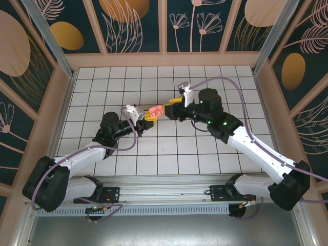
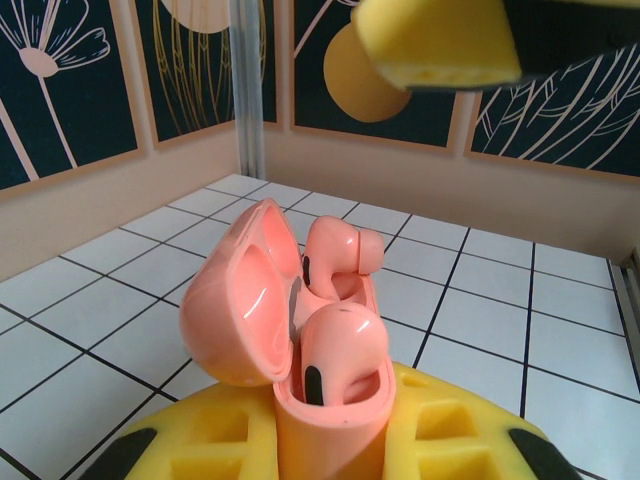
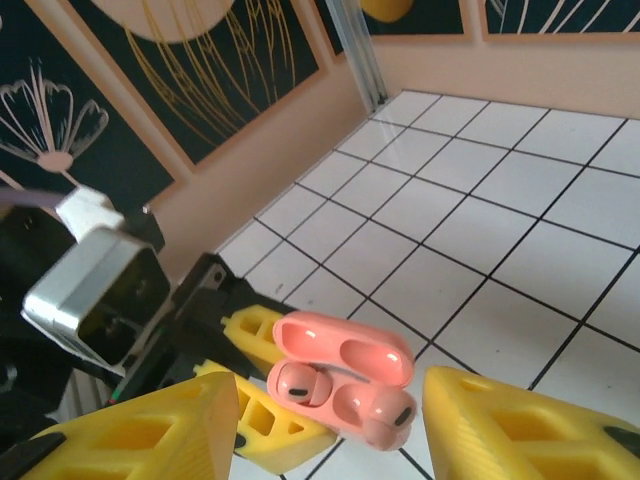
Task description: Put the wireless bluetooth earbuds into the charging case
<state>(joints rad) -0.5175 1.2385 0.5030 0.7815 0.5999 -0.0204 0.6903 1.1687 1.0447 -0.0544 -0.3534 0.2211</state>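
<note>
Earbuds [image 2: 338, 345] (both salmon-pink) sit heads-up in the upright, lid-open case [image 2: 328, 432], clamped by left gripper [image 1: 150, 116]; right gripper [image 3: 335, 425] gapes empty alongside.

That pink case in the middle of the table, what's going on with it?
The left gripper is clamped on a small pink charging case, holding it upright with its lid swung open. Two pink earbuds sit in the case. The right gripper hovers just above it, its jaws open with nothing in them. The lid is not yet closed.
</note>
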